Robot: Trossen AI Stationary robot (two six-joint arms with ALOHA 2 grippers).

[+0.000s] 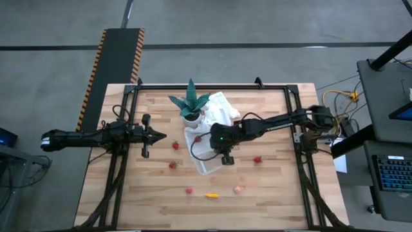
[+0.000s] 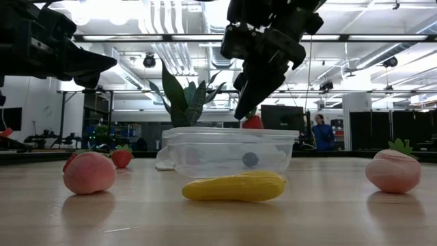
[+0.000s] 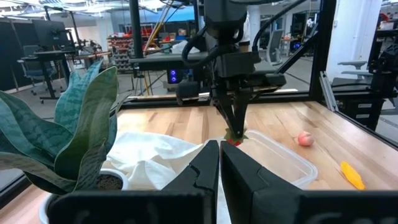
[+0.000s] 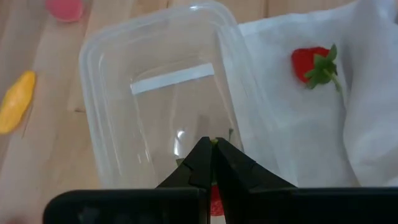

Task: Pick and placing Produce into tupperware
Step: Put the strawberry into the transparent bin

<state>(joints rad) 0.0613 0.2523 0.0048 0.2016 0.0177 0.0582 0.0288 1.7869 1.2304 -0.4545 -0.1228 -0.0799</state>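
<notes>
My right gripper (image 2: pixel 249 113) hangs over the clear tupperware (image 2: pixel 229 152), shut on a red strawberry (image 2: pixel 253 122). The tupperware (image 1: pixel 206 162) stands on the table with one side on a white cloth (image 1: pixel 219 109). Around it on the wood lie red strawberries (image 1: pixel 175 145) (image 1: pixel 257 159), a yellow-orange piece (image 1: pixel 211 194) and a pale pink piece (image 1: pixel 239 189). One more strawberry (image 4: pixel 314 65) lies on the cloth. My left gripper (image 1: pixel 154 135) waits shut above the table's left side, pointing to the right. My right gripper pinches the strawberry by its green leafy top (image 3: pixel 234 135) between the two fingertips (image 4: pixel 202 158). The fingers come from above, pointing down. The berry hangs below them, lifted clear, just over the tupperware's open rim (image 2: pixel 232 131).
A green spiky plant in a white pot (image 1: pixel 190 104) stands at the left side of the cloth, close to the right arm. Two pink pieces (image 2: pixel 89 172) (image 2: pixel 394 171) and the yellow piece (image 2: pixel 233 186) lie near the table's near edge. A person (image 2: pixel 319 131) stands far off in the room.
</notes>
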